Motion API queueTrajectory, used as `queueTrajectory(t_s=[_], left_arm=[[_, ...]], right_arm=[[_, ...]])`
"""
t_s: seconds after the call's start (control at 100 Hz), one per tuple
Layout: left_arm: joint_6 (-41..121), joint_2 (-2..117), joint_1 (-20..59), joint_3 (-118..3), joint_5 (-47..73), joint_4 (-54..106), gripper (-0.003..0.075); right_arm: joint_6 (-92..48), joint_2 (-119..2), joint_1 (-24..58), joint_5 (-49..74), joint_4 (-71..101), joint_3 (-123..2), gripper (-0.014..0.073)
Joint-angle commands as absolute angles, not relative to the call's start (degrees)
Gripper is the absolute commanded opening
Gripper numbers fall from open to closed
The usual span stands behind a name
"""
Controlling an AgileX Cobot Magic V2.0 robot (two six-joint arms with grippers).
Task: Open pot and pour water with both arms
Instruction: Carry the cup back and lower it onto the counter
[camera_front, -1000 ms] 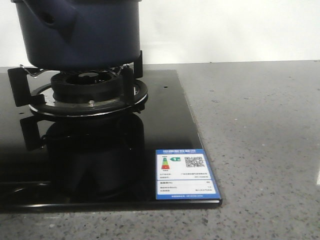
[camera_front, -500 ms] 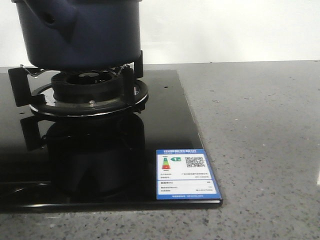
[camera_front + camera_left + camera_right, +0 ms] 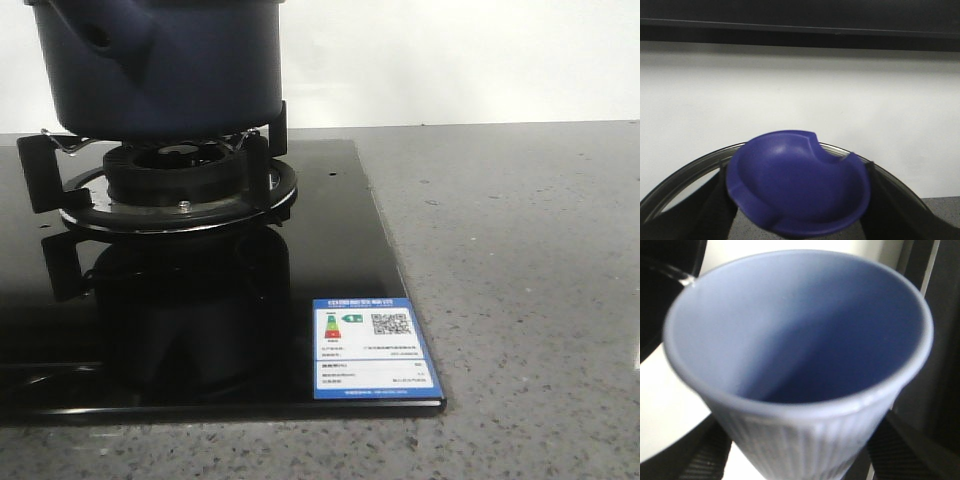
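The dark navy pot (image 3: 170,70) sits on the gas burner (image 3: 175,180) at the far left of the front view; its top is cut off and its stubby side handle (image 3: 105,40) points toward me. Neither gripper shows in that view. In the left wrist view my left gripper (image 3: 797,212) is shut on the blue knob (image 3: 797,185) of a glass lid, whose metal rim (image 3: 690,170) arcs behind it. In the right wrist view my right gripper (image 3: 802,457) is shut on a pale blue ribbed cup (image 3: 800,340), mouth toward the camera, and no water shows inside it.
The burner stands on a black glass cooktop (image 3: 330,220) with a blue energy label (image 3: 368,348) at its near right corner. A grey speckled counter (image 3: 520,280) stretches to the right, with a white wall behind it.
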State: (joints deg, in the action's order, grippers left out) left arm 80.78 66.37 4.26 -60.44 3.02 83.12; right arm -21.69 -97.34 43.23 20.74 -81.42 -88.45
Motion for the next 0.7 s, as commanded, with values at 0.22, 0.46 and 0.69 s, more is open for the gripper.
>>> queueTrajectory(t_s=[0.22, 0.46, 0.69], left_arm=[[80.65, 64.61, 4.11, -62.48, 2.69, 83.33, 0.0399], [80.65, 64.61, 4.11, -62.48, 2.69, 83.33, 0.0399], [80.65, 64.61, 4.11, -62.48, 3.16, 83.33, 0.0399]], right_arm=[[-21.89, -94.31, 43.19, 19.99, -84.14, -90.62, 0.0332], [-21.79, -94.31, 43.19, 19.99, -84.14, -90.62, 0.0332], [-14.49, -94.21, 43.19, 21.45, -82.60, -90.62, 0.0332]])
